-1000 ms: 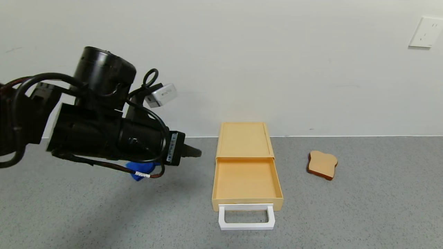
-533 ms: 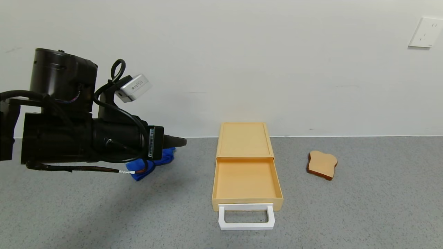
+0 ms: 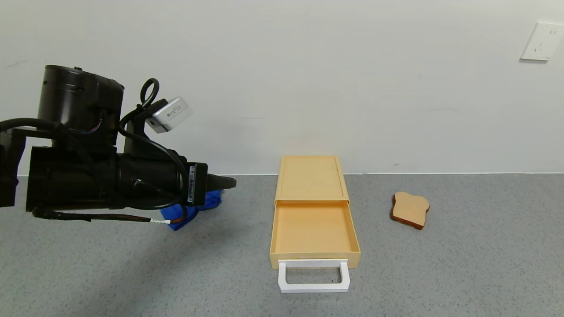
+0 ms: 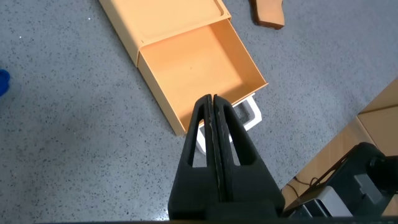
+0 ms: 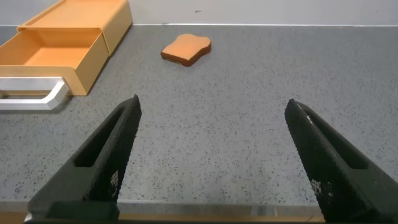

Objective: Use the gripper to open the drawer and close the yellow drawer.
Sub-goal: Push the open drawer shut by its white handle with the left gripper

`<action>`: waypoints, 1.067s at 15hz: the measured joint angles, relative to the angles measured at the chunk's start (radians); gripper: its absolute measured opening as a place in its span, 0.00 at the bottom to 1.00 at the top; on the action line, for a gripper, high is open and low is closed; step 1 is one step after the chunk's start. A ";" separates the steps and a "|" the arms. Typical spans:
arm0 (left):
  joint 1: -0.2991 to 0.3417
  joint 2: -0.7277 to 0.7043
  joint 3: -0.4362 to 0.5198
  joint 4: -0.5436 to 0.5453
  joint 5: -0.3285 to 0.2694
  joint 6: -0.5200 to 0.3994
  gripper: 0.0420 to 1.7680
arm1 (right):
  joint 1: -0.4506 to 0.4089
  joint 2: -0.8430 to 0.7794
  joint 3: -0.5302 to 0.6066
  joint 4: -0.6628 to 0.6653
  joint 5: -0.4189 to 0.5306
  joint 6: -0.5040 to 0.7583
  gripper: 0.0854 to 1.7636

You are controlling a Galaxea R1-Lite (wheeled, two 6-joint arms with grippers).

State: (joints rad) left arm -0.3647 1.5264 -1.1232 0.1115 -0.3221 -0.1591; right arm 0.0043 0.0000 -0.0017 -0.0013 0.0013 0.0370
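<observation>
Backing Away From the Open Drawer

Pulling back and up, the left gripper (image 3: pixel 227 181) is now sitting well to the left of the drawer (image 3: pixel 313 229). One second ago it was lower and closer to the drawer. Half a second ago it was already almost where it is now, so it is slowing to a stop. Its fingers (image 4: pixel 213 134) are pressed together and are holding nothing.

The drawer is lying pulled out of its box (image 3: pixel 311 178), and its white handle (image 3: pixel 313 276) is pointing at the robot. Nothing is inside it. It is looking the same as it did a second ago. So the opening part seems done, and the closing part is still waiting. To close it, the gripper will probably need to come back to the handle end and push.

The right gripper (image 5: pixel 211 158) is hovering still near the table edge, wide open and holding nothing.

The table (image 3: pixel 462 264) is grey and speckled. A toast slice (image 3: pixel 410 210) is lying to the right of the drawer. A blue cloth (image 3: pixel 207 203) is peeking out behind the left arm. Behind it all, a plain white wall (image 3: pixel 352 79) is showing a socket (image 3: pixel 543 41) up high.
</observation>
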 joint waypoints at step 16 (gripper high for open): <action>-0.383 0.210 -0.187 0.173 0.458 -0.410 0.04 | 0.000 0.000 0.000 0.000 0.000 0.000 0.96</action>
State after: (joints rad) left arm -0.7481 1.7366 -1.3104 0.2847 0.1355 -0.5689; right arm 0.0043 0.0000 -0.0017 -0.0013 0.0013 0.0370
